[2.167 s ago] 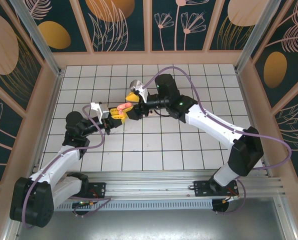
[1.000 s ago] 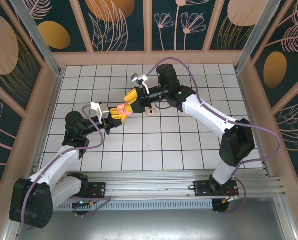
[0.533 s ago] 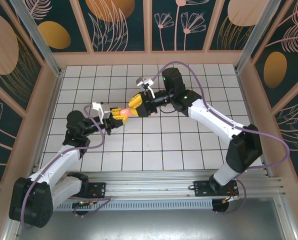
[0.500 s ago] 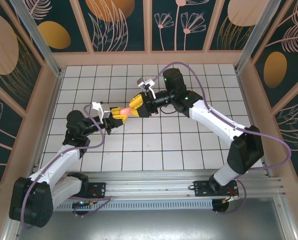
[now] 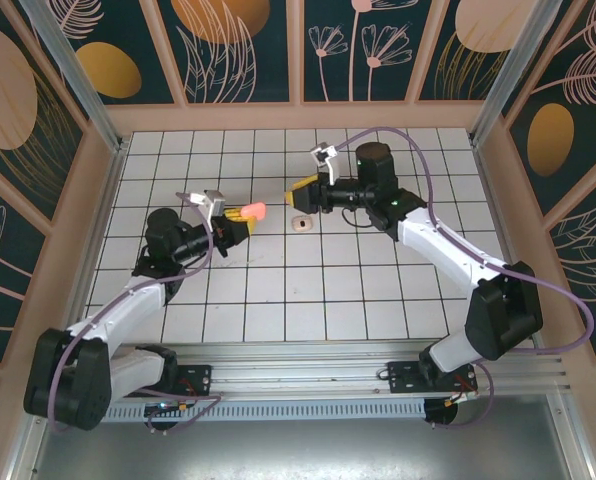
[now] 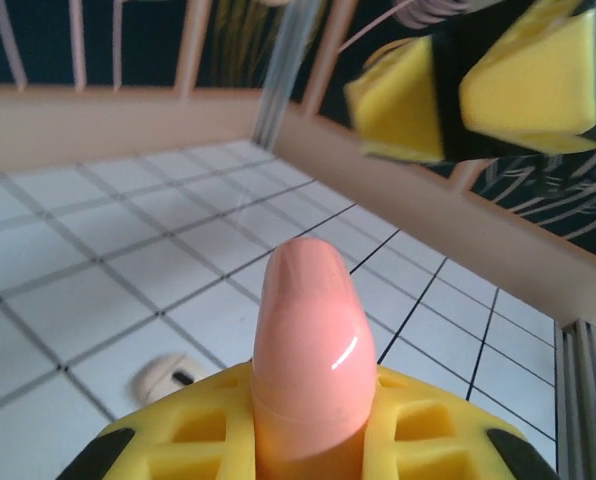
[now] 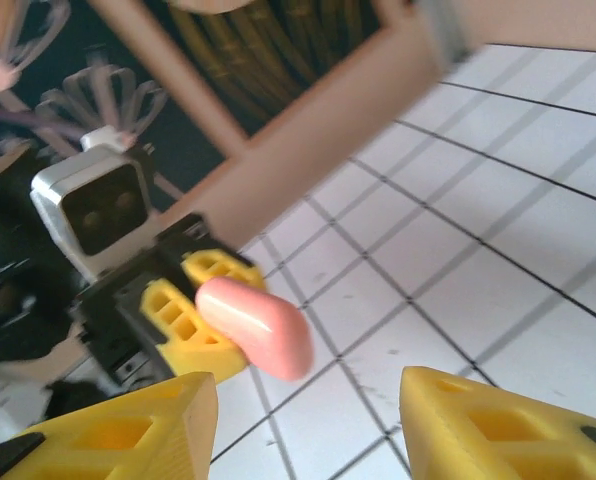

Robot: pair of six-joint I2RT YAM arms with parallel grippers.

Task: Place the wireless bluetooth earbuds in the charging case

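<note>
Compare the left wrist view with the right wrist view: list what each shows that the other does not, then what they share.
Left wrist view: the cream charging case, lying on a white tile beyond the fingers.
Right wrist view: the white camera box on the left arm's wrist.
Shared: the salmon-pink piece clamped in the left end effector; the open right end effector facing it, nothing between its fingers; the gridded table; the wooden wall.
</note>
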